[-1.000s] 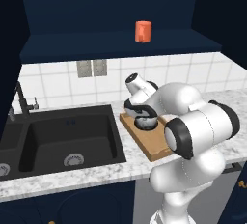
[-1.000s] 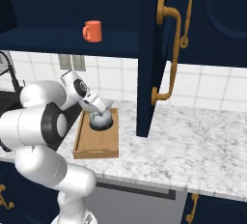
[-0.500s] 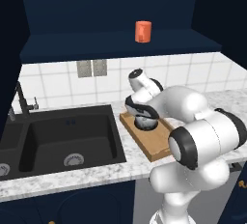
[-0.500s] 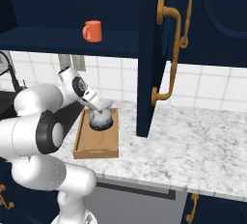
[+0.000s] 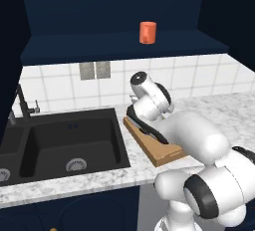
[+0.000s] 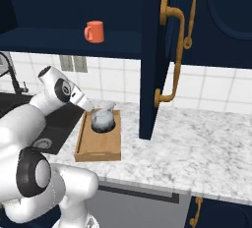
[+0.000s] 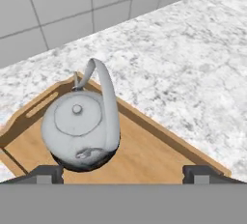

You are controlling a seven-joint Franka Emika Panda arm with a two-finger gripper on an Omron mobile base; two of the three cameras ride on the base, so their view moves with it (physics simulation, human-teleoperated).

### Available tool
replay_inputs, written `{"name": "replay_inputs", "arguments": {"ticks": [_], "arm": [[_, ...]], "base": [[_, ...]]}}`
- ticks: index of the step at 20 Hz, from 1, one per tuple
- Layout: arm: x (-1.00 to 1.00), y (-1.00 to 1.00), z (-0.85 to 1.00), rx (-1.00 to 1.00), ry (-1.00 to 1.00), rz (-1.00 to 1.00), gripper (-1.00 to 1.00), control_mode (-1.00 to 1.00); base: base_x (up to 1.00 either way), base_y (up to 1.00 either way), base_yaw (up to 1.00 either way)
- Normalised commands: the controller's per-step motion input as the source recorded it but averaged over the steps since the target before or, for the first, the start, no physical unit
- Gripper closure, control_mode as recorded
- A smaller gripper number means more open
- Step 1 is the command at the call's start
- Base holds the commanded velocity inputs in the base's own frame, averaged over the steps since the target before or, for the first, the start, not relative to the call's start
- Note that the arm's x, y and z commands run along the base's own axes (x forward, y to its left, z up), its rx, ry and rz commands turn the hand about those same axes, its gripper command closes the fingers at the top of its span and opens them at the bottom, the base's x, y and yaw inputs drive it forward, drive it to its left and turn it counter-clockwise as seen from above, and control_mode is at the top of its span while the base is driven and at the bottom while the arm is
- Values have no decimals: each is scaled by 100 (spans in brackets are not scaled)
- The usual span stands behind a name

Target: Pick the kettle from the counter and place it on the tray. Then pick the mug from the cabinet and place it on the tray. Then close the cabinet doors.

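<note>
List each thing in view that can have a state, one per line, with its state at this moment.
kettle: upright on the tray, not gripped
tray: flat on the counter, holding the kettle
mug: upright on the cabinet shelf
cabinet door: open, swung out over the counter
gripper: open, tips apart above the tray
sink: nothing in the basin
counter: bears the tray

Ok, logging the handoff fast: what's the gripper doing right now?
Gripper: open, holding nothing; the kettle sits free on the tray clear of its fingertips.
</note>
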Motion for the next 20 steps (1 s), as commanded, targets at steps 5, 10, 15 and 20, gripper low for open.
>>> {"name": "replay_inputs", "arguments": {"ticks": [5, 10, 15, 20], "arm": [[-54, 0, 37, 0, 1, 2, -100, -100], [-27, -1, 41, 3, -3, 14, -100, -100], [-64, 0, 100, 1, -9, 42, -100, -100], [-18, 0, 100, 6, -9, 34, -100, -100]], "base": [[0, 0, 0], [0, 0, 0], [0, 0, 0], [0, 0, 0]]}}
